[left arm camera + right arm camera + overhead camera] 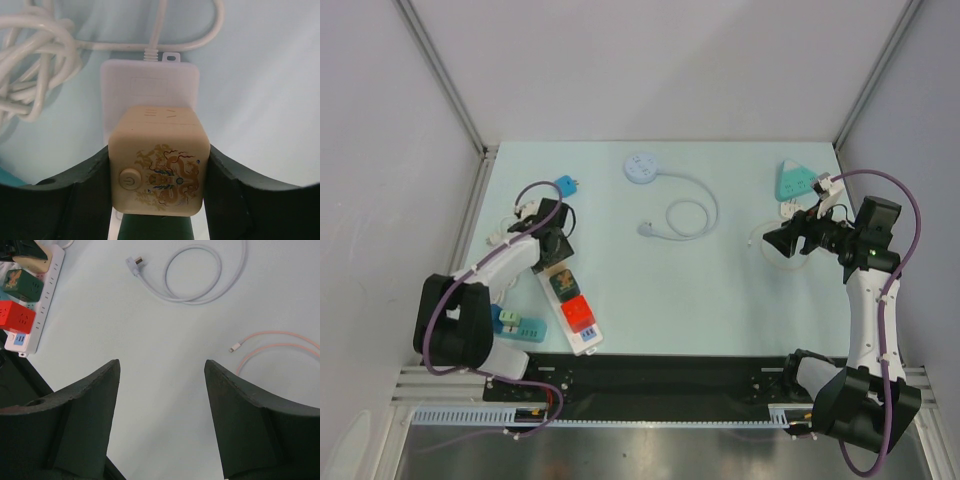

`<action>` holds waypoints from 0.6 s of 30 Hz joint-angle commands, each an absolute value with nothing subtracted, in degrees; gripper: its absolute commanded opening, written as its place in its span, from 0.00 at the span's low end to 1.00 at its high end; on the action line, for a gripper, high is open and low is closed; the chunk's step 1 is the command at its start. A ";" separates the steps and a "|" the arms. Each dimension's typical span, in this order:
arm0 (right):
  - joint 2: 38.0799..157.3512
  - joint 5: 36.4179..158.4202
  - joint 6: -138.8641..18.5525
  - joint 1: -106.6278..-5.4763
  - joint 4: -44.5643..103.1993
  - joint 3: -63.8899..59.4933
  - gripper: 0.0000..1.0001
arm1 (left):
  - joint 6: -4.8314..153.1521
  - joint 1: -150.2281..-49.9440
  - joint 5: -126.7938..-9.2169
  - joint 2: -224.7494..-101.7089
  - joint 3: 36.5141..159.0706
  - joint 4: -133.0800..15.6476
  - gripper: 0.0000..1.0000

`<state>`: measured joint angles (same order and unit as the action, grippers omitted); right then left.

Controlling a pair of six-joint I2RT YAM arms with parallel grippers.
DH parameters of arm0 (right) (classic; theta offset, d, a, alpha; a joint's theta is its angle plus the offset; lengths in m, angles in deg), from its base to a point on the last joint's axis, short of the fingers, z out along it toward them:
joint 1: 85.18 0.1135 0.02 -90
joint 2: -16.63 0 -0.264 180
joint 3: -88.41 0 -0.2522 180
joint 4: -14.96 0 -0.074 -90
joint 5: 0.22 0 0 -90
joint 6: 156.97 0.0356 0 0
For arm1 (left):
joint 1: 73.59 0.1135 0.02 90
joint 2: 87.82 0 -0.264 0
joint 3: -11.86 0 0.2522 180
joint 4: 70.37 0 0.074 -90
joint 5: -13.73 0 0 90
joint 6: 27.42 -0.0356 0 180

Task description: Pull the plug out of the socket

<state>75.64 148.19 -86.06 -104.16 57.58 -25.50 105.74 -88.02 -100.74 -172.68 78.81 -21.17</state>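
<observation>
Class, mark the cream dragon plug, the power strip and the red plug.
cream dragon plug (159, 165): left wrist view, printed face.
power strip (150, 82): left wrist view, bare top.
red plug (17, 312): right wrist view, top face.

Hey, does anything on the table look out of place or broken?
Nothing broken or spilled. The cord lies in a loose tangle by the strip, which sits diagonally. The left gripper holds the cream plug squarely.
</observation>
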 commanded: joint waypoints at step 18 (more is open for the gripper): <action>82.63 158.33 -89.03 -90.75 59.48 -25.45 0.74 | 110.65 -91.77 -60.00 -154.52 66.49 -76.80 0.00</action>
<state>80.97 153.94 -87.35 -95.51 58.37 -25.54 102.94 -89.71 -66.75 -154.37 64.85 -59.01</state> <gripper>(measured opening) 0.737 0.638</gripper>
